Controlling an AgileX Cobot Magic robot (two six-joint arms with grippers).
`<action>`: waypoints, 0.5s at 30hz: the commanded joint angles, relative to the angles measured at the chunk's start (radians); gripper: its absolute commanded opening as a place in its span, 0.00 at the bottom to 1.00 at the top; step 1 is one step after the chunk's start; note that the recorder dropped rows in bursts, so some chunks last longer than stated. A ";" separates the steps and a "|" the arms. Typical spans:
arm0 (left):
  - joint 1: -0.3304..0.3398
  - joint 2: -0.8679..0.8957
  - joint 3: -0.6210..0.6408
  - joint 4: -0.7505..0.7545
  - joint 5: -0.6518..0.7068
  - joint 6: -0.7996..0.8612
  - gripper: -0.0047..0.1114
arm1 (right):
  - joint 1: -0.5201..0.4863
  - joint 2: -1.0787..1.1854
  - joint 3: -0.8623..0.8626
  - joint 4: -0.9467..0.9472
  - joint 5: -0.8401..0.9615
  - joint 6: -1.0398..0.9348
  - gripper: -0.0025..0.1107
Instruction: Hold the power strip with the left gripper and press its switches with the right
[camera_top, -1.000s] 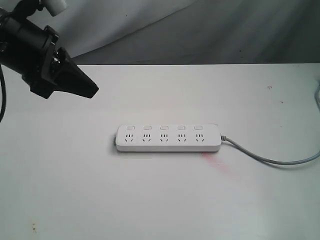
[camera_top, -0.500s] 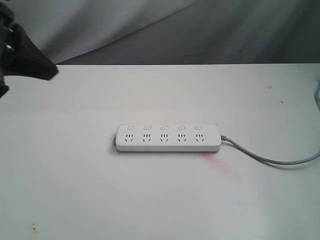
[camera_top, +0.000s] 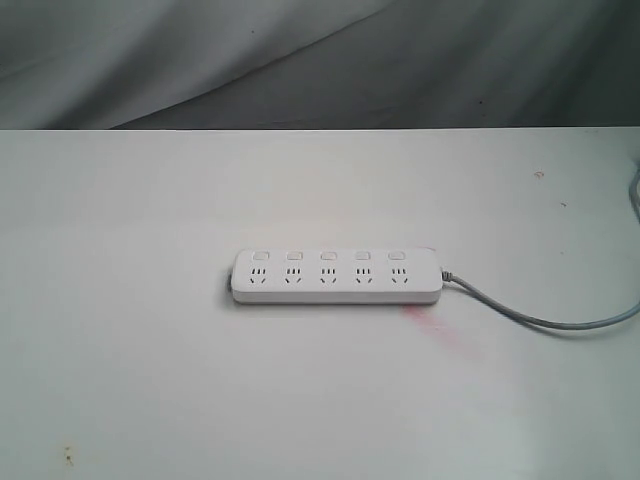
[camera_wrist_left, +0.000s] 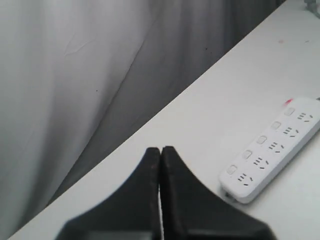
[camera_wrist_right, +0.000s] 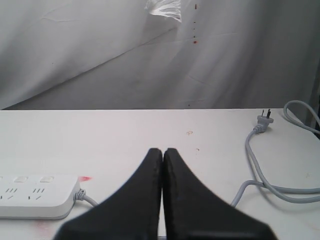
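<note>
**Strip loose, both claws shut and off it**

The strip (camera_top: 338, 276) lies flat near the middle of the table (camera_top: 150, 380), its length running 9 to 3 o'clock in the exterior view. The switches (camera_top: 328, 256) sit along its 12 o'clock edge, and the cord (camera_top: 540, 318) leaves from the 3 o'clock end. Nothing pins the strip down.

Your main risk is pressing before it is held. A push on a switch near either end would likely skid or pivot the light bar, and the press would not register.

A second risk is bringing the left claw (camera_wrist_left: 160, 151) down while its tips are together. It would shove the strip instead of straddling it, so open it first.

Third, watch the cord. It curves away past 3 o'clock toward the plug (camera_wrist_right: 263, 119), on the side the right arm works, and a low approach could drag it and pull the strip askew.

On the left claw, the tips meet with no gap, hold nothing and touch nothing, and the strip is well apart from them. The right claw (camera_wrist_right: 162, 151) is fully closed too and empty, clear of both strip and cord. Neither arm shows in the exterior view.
</note>
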 joint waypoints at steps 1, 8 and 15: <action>-0.004 -0.147 0.142 -0.134 -0.099 0.000 0.04 | -0.009 0.004 0.003 0.000 -0.006 0.000 0.02; -0.004 -0.301 0.310 -0.363 -0.243 0.002 0.04 | -0.009 0.004 0.003 0.000 -0.006 0.000 0.02; -0.004 -0.374 0.435 -0.536 -0.298 0.002 0.04 | -0.009 0.004 0.003 0.000 -0.006 0.000 0.02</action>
